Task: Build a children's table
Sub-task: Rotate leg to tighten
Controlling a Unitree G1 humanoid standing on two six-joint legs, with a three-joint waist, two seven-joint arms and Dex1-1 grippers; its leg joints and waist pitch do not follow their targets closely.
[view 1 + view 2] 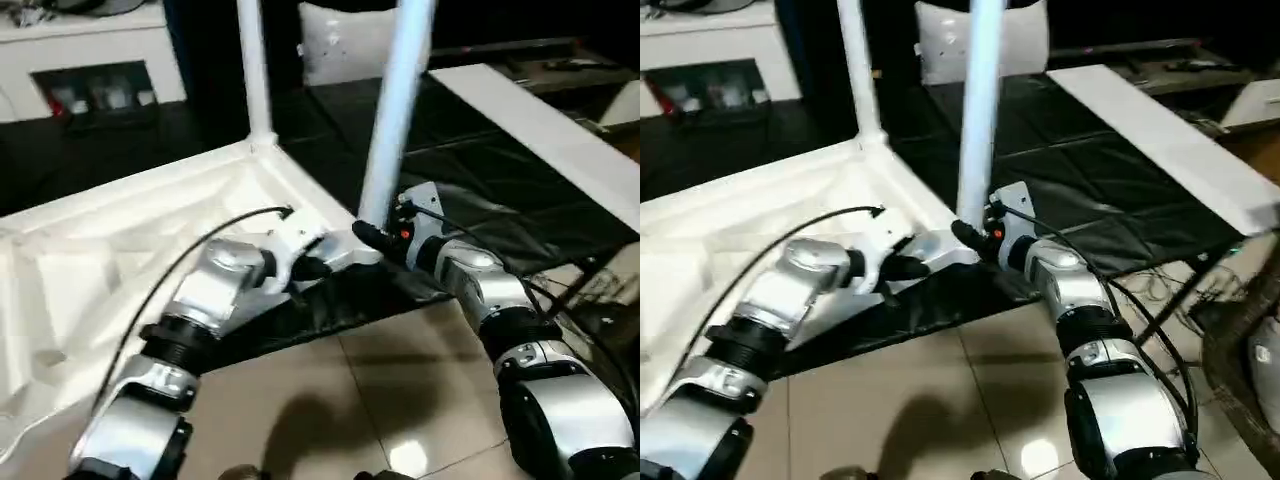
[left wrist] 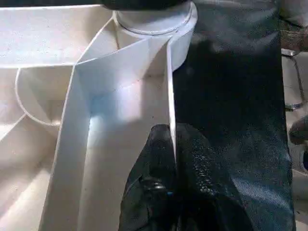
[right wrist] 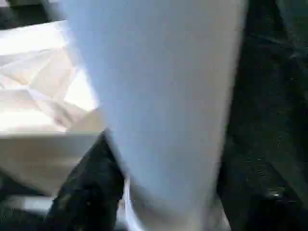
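The children's table top point(image 1: 120, 250) lies upside down on a black cloth, ribbed underside up. One white leg point(image 1: 255, 70) stands upright in the far corner socket. A second leg point(image 1: 397, 110) stands in the near right corner socket point(image 2: 154, 21). My left gripper point(image 1: 318, 268) is shut on the thin rim wall point(image 2: 169, 96) just short of that socket, one black finger on each side of the wall. My right gripper point(image 1: 385, 235) is closed around the base of the second leg point(image 3: 163, 106), with a black finger point(image 3: 82, 192) pressed against its side.
A flat white board point(image 1: 540, 130) lies on the black cloth point(image 1: 470, 170) to the right. A white cabinet point(image 1: 90, 60) stands at the back left. Beige floor tiles point(image 1: 400, 400) run in front. Cables point(image 1: 590, 290) trail at the right edge.
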